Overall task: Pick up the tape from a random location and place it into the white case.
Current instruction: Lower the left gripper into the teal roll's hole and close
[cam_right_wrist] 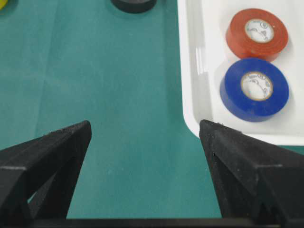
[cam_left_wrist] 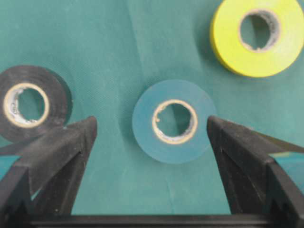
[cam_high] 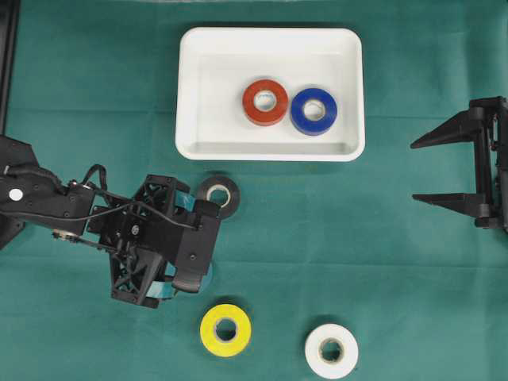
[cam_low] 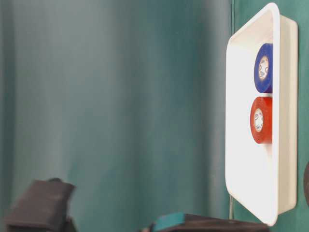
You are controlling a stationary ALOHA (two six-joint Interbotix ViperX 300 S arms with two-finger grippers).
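Wide-open, the left gripper (cam_left_wrist: 152,126) hovers well above a teal tape roll (cam_left_wrist: 174,121) lying flat on the green cloth (cam_left_wrist: 118,42), not touching it. Black tape (cam_left_wrist: 31,102) and yellow tape (cam_left_wrist: 259,35) lie nearby. Right gripper (cam_high: 419,171) hangs open beside the white case (cam_high: 198,87) holding red tape (cam_high: 265,101) and blue tape (cam_high: 313,111).

White case (cam_low: 285,121) with two rolls

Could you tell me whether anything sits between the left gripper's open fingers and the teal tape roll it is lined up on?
Nothing visible does. The teal roll lies flat well below the open fingers of the left gripper, with only bare cloth on either side.
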